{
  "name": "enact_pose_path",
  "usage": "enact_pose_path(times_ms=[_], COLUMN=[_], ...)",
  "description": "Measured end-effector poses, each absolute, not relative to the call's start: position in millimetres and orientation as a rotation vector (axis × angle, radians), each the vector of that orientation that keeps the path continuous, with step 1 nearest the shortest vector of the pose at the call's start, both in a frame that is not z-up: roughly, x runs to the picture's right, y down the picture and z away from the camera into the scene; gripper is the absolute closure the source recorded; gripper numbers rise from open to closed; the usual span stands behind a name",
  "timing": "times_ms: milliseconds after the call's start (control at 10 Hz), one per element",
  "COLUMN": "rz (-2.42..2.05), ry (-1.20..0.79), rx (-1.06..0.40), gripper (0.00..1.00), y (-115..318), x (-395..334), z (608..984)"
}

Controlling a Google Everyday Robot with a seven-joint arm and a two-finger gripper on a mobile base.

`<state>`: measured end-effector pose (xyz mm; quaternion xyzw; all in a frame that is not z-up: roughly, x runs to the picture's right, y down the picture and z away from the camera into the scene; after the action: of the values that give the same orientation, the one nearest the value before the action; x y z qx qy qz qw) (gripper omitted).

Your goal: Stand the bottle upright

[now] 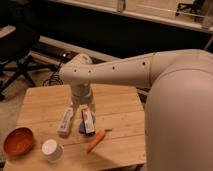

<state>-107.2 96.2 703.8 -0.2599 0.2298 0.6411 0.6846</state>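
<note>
The bottle lies on its side on the wooden table, a slim whitish plastic bottle with a pale label, left of the middle. My gripper hangs from the white arm right over the table's middle, just right of the bottle's upper end. Its lower part is visible below the wrist. A flat red-white-black packet lies just right of the bottle, below the gripper.
An orange carrot lies in front of the packet. A white round cup and a red-orange bowl stand at the front left. My arm's large white body covers the table's right side. An office chair stands at the far left.
</note>
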Motion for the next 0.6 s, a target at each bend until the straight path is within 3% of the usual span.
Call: enact_pose_path(times_ms=[300,600], rz=[1.419,1.366], ry=[0.513,0.474], rx=[-0.601,-0.701], gripper=[0.35,0.35], y=[89.4,50.5], x=[-108.7,-113.0], z=[700.4,708.6])
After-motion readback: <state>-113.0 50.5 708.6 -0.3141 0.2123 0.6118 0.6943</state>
